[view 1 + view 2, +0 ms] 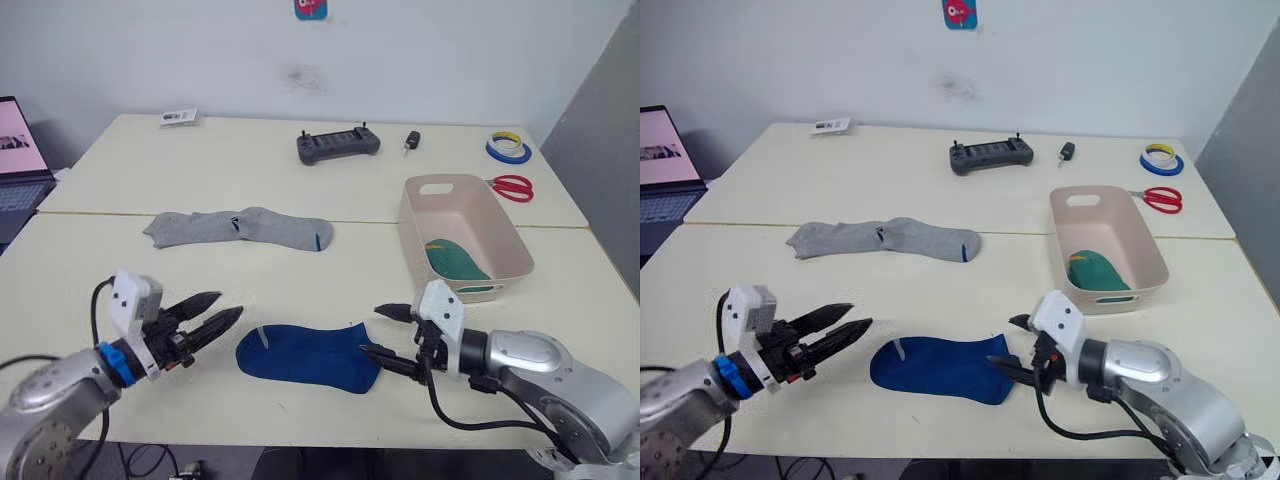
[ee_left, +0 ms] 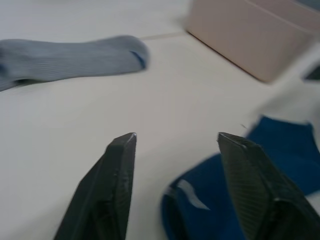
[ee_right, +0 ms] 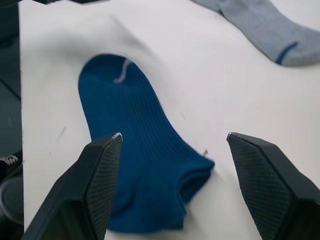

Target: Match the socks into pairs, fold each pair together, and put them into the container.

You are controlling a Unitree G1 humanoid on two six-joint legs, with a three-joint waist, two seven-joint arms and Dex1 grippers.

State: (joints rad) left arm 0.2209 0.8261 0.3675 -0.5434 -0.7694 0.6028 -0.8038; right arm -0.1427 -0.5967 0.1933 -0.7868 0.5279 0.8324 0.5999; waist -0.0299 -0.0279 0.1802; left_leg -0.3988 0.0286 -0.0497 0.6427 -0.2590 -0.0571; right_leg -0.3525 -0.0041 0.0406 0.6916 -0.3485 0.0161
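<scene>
A royal blue sock (image 1: 308, 356) lies flat near the table's front edge, between my two grippers. My left gripper (image 1: 218, 312) hovers open just left of its toe end. At the sock's right end my right gripper (image 1: 383, 332) is open too, and holds nothing. Grey socks (image 1: 240, 229) lie stretched out in a line at mid-table. The pinkish container (image 1: 464, 234) stands at the right with a green sock bundle (image 1: 455, 261) inside. In the right wrist view the blue sock (image 3: 145, 145) sits between my fingers (image 3: 95, 185).
Along the back of the table lie a black controller (image 1: 338, 144), a small black key fob (image 1: 411, 141), tape rolls (image 1: 508, 146) and red scissors (image 1: 513, 187). A laptop (image 1: 20, 160) stands off the left side.
</scene>
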